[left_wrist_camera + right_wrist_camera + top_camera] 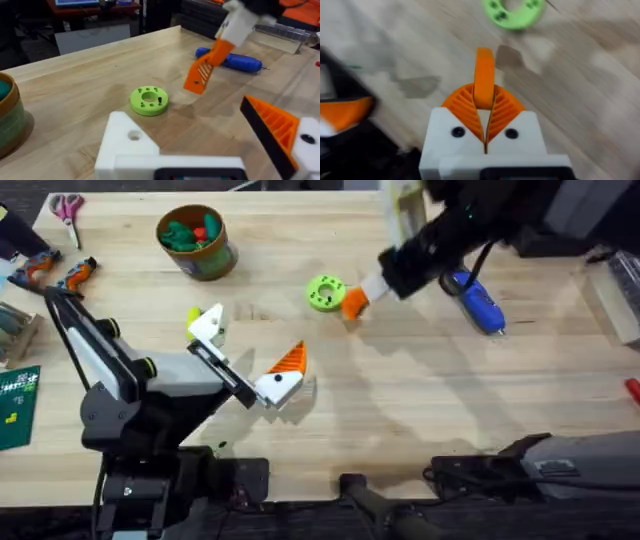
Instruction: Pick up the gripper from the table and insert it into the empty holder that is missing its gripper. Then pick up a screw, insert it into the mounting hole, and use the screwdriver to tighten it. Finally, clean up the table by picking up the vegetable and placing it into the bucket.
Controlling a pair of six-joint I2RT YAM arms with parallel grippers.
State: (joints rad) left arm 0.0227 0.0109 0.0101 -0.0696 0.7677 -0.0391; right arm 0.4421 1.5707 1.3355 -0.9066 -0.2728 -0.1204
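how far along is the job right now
Early. In hand: the right end effector is shut on the small orange plastic fingertip, holding it above the wooden table beside the round green disc. The left arm's bare white plastic holder has no fingertip yet. Left: insertion, the screw, tightening with the blue pen-shaped screwdriver lying untouched, then the vegetable into the tan bucket.

Bright, even light; soft shadows on the table [400, 400]; the raised arm looks perhaps motion-blurred.
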